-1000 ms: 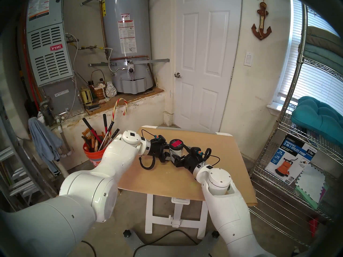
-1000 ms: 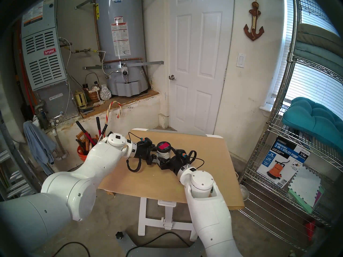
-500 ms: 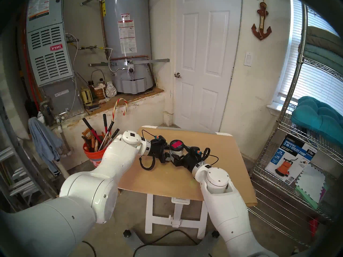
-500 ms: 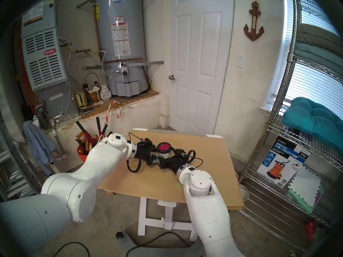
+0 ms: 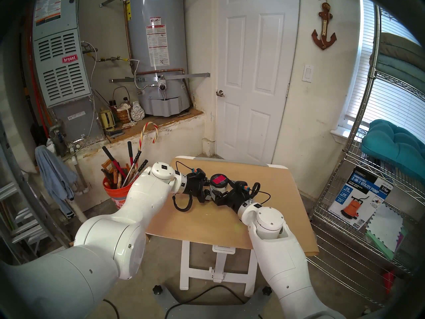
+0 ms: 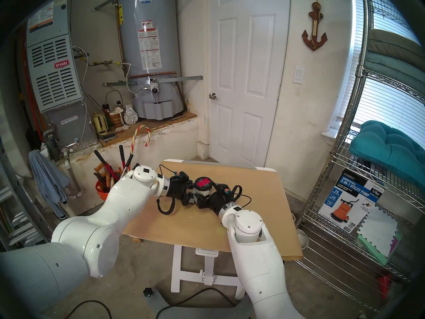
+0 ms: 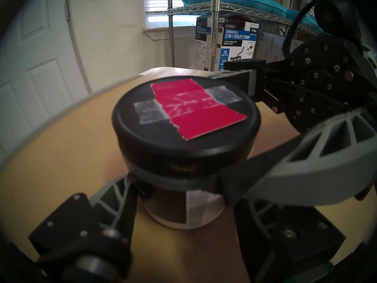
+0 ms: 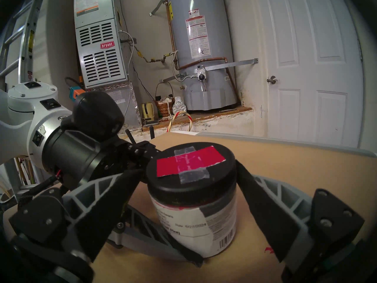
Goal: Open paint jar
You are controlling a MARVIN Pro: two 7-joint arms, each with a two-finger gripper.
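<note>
The paint jar point(image 5: 218, 187) stands upright on the brown table point(image 5: 207, 224), with a white-grey label and a black lid point(image 5: 219, 180) bearing a taped red patch. My left gripper point(image 5: 212, 193) comes from the left and is shut on the jar's body below the lid; in the left wrist view point(image 7: 183, 203) its fingers press both sides of the jar point(image 7: 183, 211). My right gripper point(image 5: 225, 189) comes from the right. In the right wrist view point(image 8: 189, 172) its fingers point(image 8: 114, 198) touch both sides of the lid point(image 8: 190, 174).
An orange bucket point(image 5: 115, 194) full of long-handled tools stands on the floor left of the table. A wire shelf point(image 5: 358, 242) with a pump box point(image 5: 358, 196) stands on the right. The door and the water heater are behind.
My right arm has shifted slightly left towards the jar and its fingers have drawn in on the lid. The jar and my left gripper have stayed put.
</note>
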